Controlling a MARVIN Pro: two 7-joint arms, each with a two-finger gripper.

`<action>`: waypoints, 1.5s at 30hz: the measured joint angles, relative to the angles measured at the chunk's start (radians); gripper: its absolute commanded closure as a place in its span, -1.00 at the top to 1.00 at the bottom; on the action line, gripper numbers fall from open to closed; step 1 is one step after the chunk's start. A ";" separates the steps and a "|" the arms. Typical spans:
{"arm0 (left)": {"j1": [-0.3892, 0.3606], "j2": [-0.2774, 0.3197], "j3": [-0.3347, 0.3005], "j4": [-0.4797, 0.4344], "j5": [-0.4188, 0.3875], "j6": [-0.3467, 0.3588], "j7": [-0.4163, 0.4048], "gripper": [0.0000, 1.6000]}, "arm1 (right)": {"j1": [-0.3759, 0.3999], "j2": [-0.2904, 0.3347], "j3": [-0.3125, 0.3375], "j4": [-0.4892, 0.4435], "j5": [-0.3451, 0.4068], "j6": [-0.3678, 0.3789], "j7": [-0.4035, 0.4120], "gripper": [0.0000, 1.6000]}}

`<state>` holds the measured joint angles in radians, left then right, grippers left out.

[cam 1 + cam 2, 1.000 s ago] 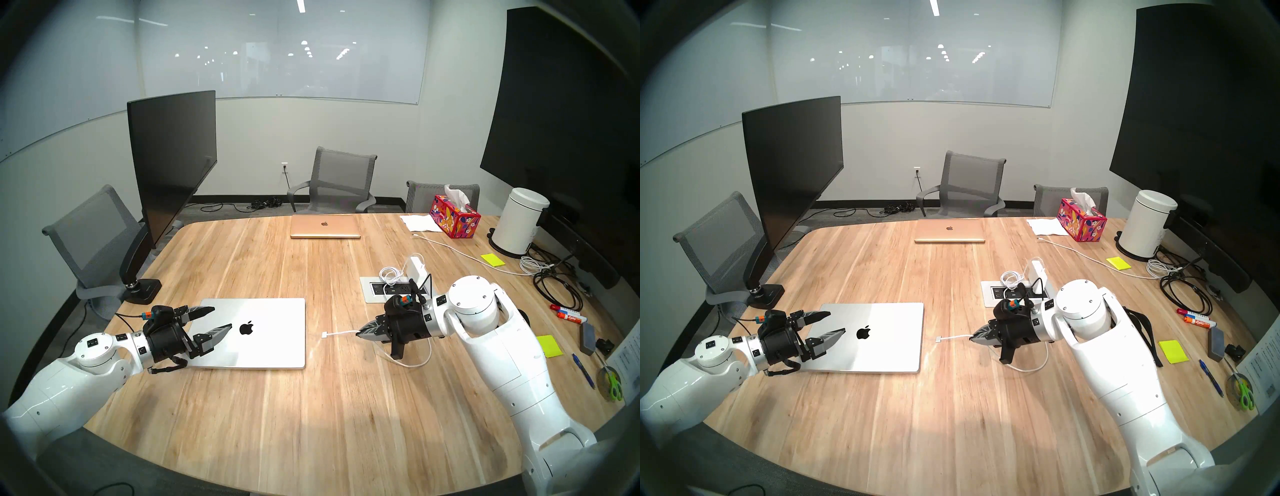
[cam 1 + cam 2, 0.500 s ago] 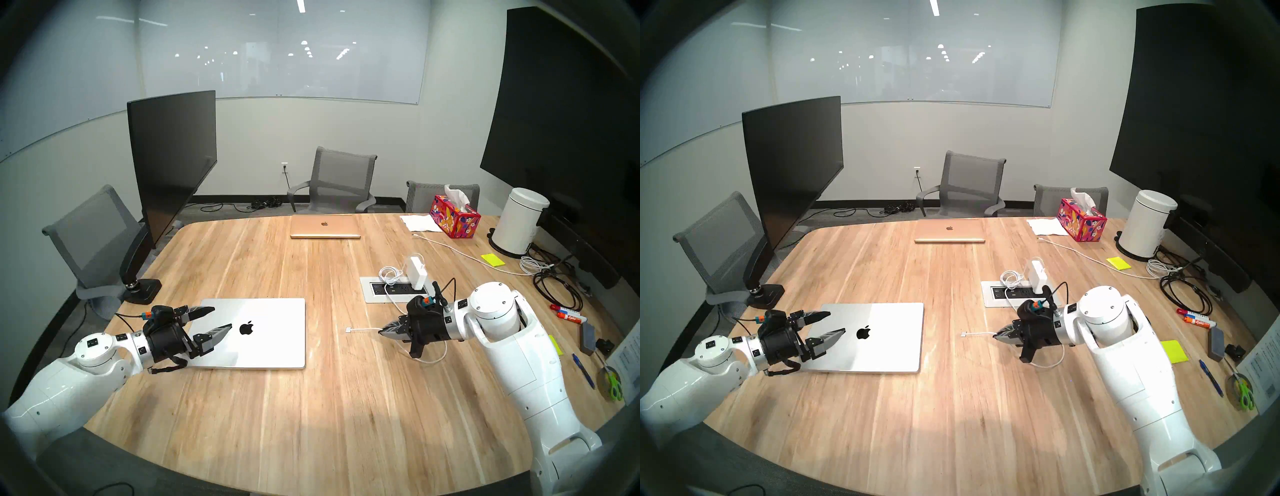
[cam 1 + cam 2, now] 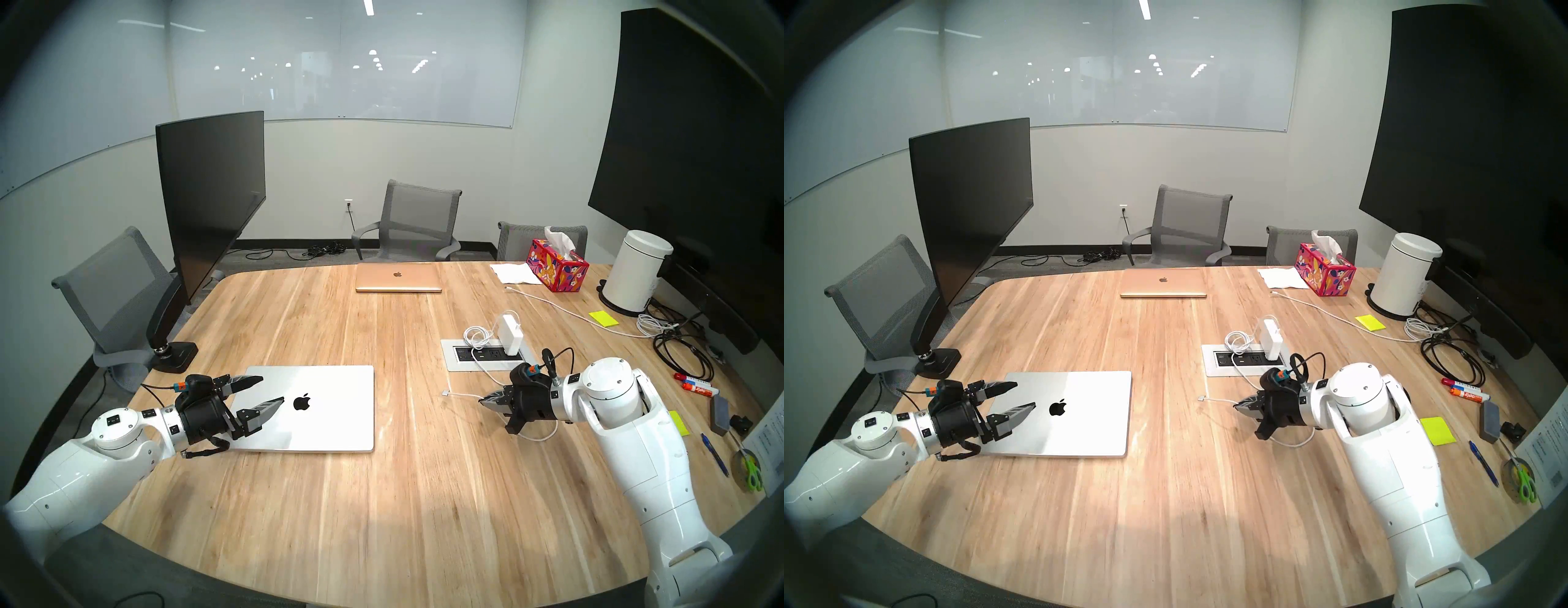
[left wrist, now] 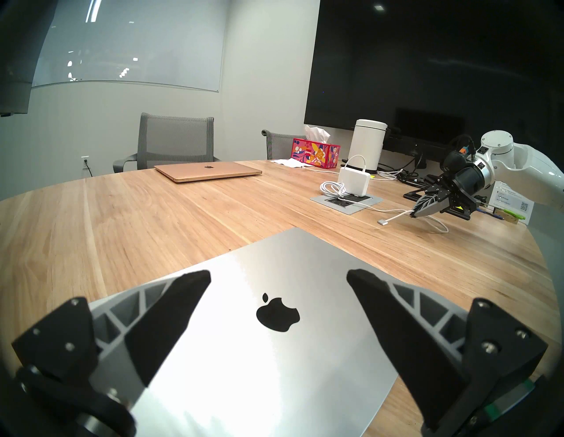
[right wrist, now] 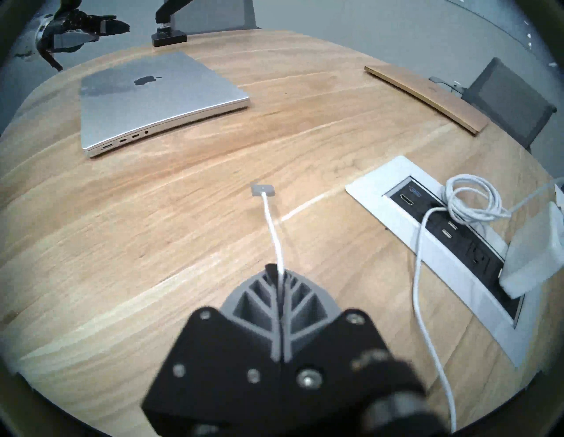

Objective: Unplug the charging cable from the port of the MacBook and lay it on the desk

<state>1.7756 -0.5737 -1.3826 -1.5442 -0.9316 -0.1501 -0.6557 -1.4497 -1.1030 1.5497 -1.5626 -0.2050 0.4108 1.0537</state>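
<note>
The silver MacBook [image 3: 331,424] lies shut on the wood-grain desk [image 3: 382,509]. Its side edge with the port [image 5: 106,146] shows in the right wrist view, with nothing plugged in. My right gripper [image 3: 483,400] is shut on the white charging cable [image 3: 464,395], to the right of the MacBook and apart from it. The connector tip [image 5: 262,189] hangs free just ahead of the fingers, close over the desk. The cord loops back to the white power brick [image 3: 511,335] in the outlet panel [image 3: 449,361]. My left gripper [image 3: 271,389] is open and empty over the MacBook's lid.
A rose-gold laptop [image 3: 399,278] lies at the far edge. A monitor on an arm [image 3: 212,204] stands at the left. A tissue box [image 3: 558,267], a white canister [image 3: 636,276], black cables [image 3: 679,352], markers, sticky notes and a pen crowd the right side.
My right gripper has moved to the right and slightly back with the cable, carrying the connector tip farther from the MacBook's edge. The left arm has not moved.
</note>
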 measured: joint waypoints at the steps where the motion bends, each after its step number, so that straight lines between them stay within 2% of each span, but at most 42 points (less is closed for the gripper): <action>1: 0.000 0.000 0.000 0.000 0.000 0.000 0.000 1.00 | 0.000 -0.005 0.000 0.005 -0.003 0.003 -0.007 -1.00; 9: 0.000 0.000 0.000 0.000 0.000 0.000 0.000 1.00 | 0.004 -0.031 -0.005 0.029 -0.013 0.017 -0.033 -1.00; 10: 0.000 0.000 0.000 0.000 0.000 0.000 0.000 1.00 | 0.004 -0.032 -0.006 0.029 -0.014 0.018 -0.035 -0.75; 11: 0.000 0.000 0.000 0.000 0.000 0.000 0.000 1.00 | 0.005 -0.035 -0.008 0.029 -0.015 0.019 -0.037 -0.64; 12: 0.000 0.000 0.000 0.000 0.000 0.000 0.000 1.00 | 0.005 -0.038 -0.011 0.029 -0.016 0.020 -0.039 -0.40; 18: 0.000 0.000 0.000 0.000 0.000 0.000 0.000 1.00 | 0.005 -0.045 -0.013 0.027 -0.015 0.018 -0.044 -0.22; 19: 0.000 0.000 0.000 0.000 0.000 0.000 0.000 1.00 | 0.005 -0.045 -0.013 0.027 -0.015 0.018 -0.044 -0.08; 20: 0.000 0.000 0.000 0.000 0.000 0.000 0.000 1.00 | 0.005 -0.045 -0.012 0.025 -0.015 0.016 -0.045 -0.04; 22: 0.000 0.000 0.000 0.000 0.000 0.000 0.000 1.00 | 0.003 -0.046 -0.008 0.021 -0.013 0.013 -0.045 0.47; 24: 0.000 0.000 0.000 0.000 0.000 0.000 0.000 1.00 | 0.002 -0.047 -0.005 0.018 -0.012 0.012 -0.045 0.47; 25: 0.000 0.000 0.000 0.000 0.000 0.000 0.000 1.00 | 0.001 -0.047 -0.001 0.014 -0.010 0.011 -0.045 1.00; 36: 0.000 0.000 0.000 0.000 0.000 0.000 0.000 1.00 | -0.020 -0.046 0.030 -0.032 0.006 0.016 -0.024 1.00; 44: 0.000 0.000 0.001 0.000 0.000 0.000 0.000 1.00 | -0.065 -0.063 0.107 -0.117 0.057 0.062 -0.004 1.00; 45: 0.000 0.000 0.001 0.000 0.000 0.000 0.000 1.00 | -0.067 -0.064 0.110 -0.120 0.060 0.064 -0.004 0.94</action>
<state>1.7754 -0.5732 -1.3820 -1.5441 -0.9320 -0.1502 -0.6554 -1.5163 -1.1670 1.6601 -1.6829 -0.1449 0.4743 1.0501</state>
